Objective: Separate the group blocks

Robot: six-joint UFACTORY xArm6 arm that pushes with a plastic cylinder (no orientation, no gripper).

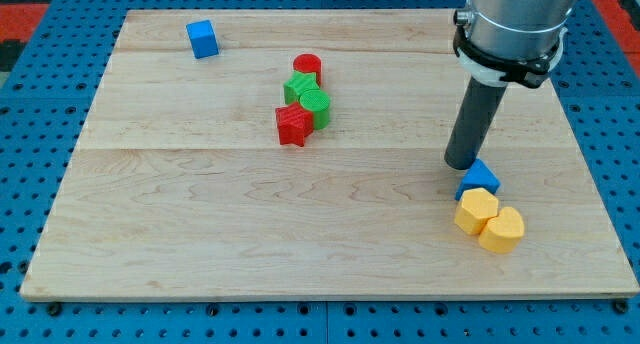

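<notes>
My tip (461, 164) rests on the board at the view's right, just up and left of a blue triangular block (479, 177), touching or nearly touching it. Below that block sit a yellow hexagonal block (475, 210) and a yellow heart-shaped block (502, 229), the three packed together. Near the board's middle top is a second group: a red cylinder (307, 67), a green star-shaped block (298, 87), a green round block (317, 105) and a red star-shaped block (293, 125), all touching in a chain. A blue cube (202, 38) stands alone at the top left.
The wooden board (200, 214) lies on a blue perforated table (40, 134). The yellow blocks sit close to the board's right bottom edge. The arm's grey body (510, 24) hangs over the top right.
</notes>
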